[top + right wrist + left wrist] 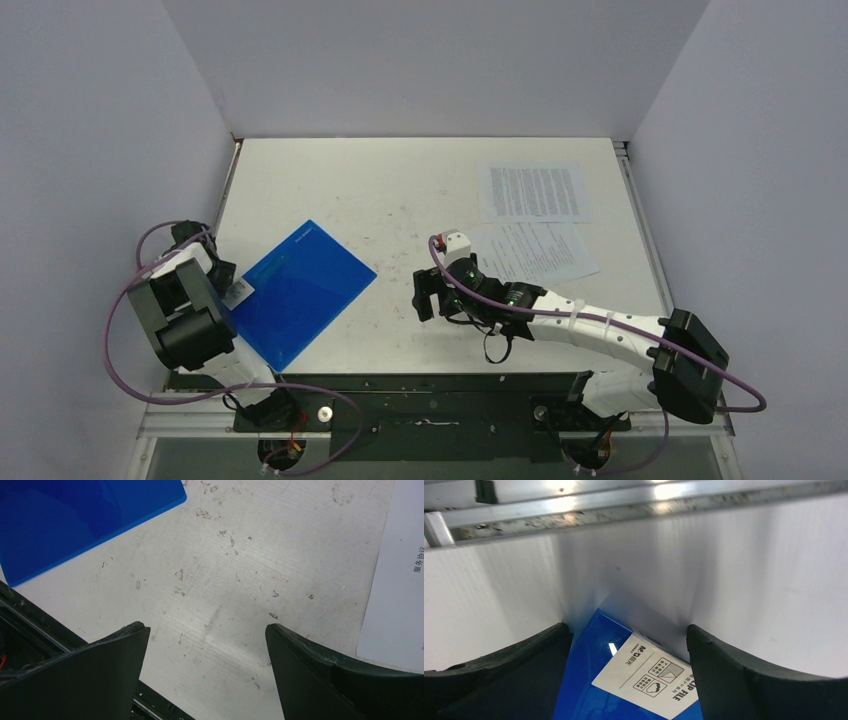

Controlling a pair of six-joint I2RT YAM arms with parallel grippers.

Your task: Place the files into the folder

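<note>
Your left end effector (626, 630) stands with its fingers spread, and the labelled corner of the folder (300, 290) lies between them; you cannot tell whether either finger touches it. The folder lies flat and closed, skewed, near the left edge of the desk (390, 185), its white label (649, 672) at the near-left corner. Your right end effector (205, 627) hangs spread over bare desk near the middle, between folder and files. The two files (534, 192) lie toward the far right corner, the nearer sheet (540, 252) tilted, just beside the other
</note>
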